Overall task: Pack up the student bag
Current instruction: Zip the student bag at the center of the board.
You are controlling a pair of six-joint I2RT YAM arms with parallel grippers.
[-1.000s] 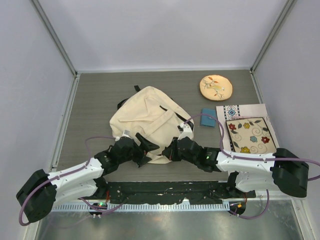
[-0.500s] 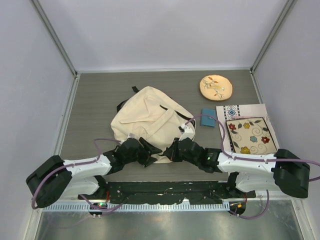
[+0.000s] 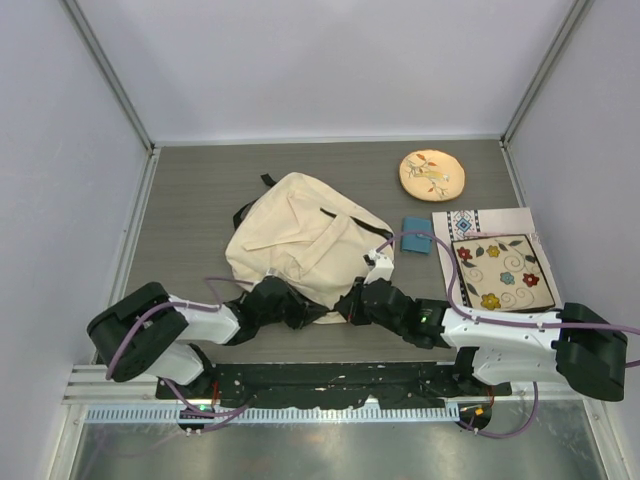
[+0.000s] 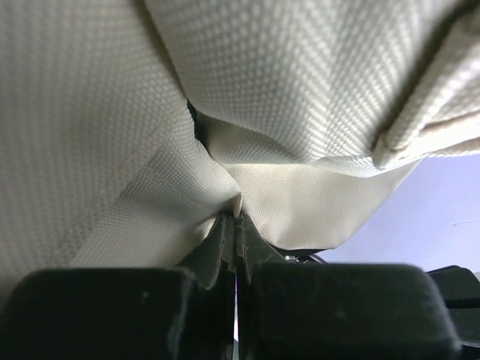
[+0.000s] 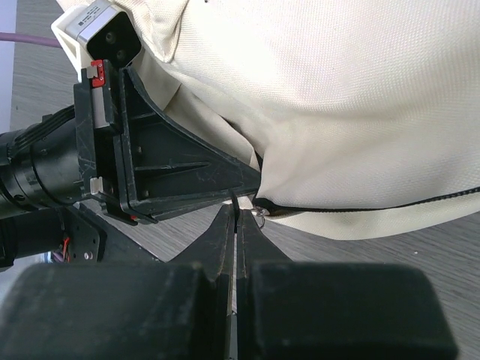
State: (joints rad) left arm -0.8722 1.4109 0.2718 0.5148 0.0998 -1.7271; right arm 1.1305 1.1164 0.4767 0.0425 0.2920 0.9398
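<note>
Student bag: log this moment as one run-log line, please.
student bag: lying front up | left hand: shut on its near-edge fabric | right hand: shut at zipper end

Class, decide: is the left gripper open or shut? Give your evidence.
Shut: the left gripper pinches a fold of the cream soft fabric backpack, jaws meeting.

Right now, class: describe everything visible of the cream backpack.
The student bag is soft, rumpled cream woven fabric with thin black straps, a front flap pocket and a black zipper. It lies on the grey table; the left gripper pinches a fold, the right gripper is shut on its zippered near edge.
</note>
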